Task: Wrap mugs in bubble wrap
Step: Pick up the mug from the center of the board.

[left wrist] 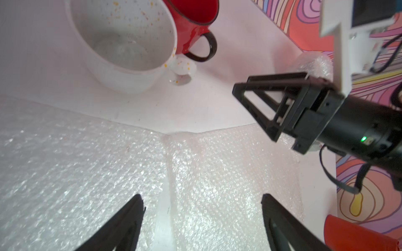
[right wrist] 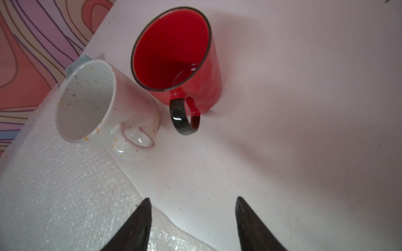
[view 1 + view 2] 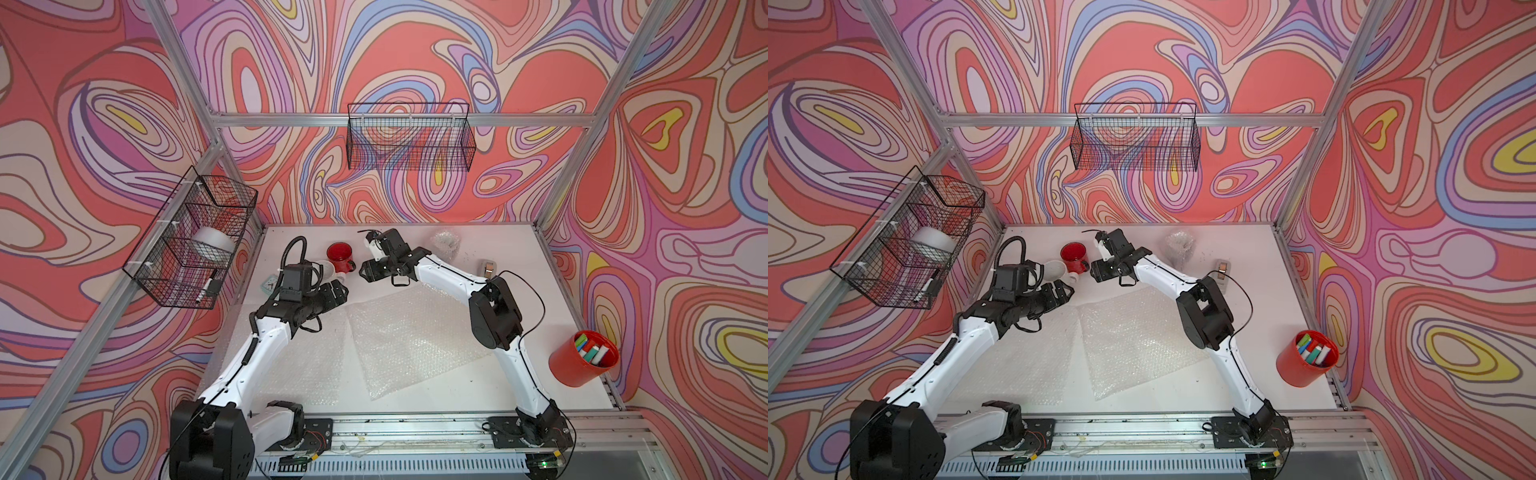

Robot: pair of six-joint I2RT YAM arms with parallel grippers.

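Left gripper (image 1: 201, 196) hangs spread, empty, over bubble wrap (image 1: 87, 173). Right gripper (image 2: 193, 198) gapes too, facing red mug (image 2: 171, 52) and speckled white mug (image 2: 87, 97)

The white mug (image 3: 1055, 270) is partly hidden behind the left arm (image 3: 973, 330); the red mug (image 1: 195, 24) is cropped by the left wrist view's edge; contents of the far bubble-wrap bundle (image 3: 446, 242) are indiscernible.

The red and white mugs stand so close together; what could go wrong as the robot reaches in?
The right fingers going for the red mug could knock the white mug beside it. The left fingers point there too, so they might collide. Loose bubble wrap could get dragged.
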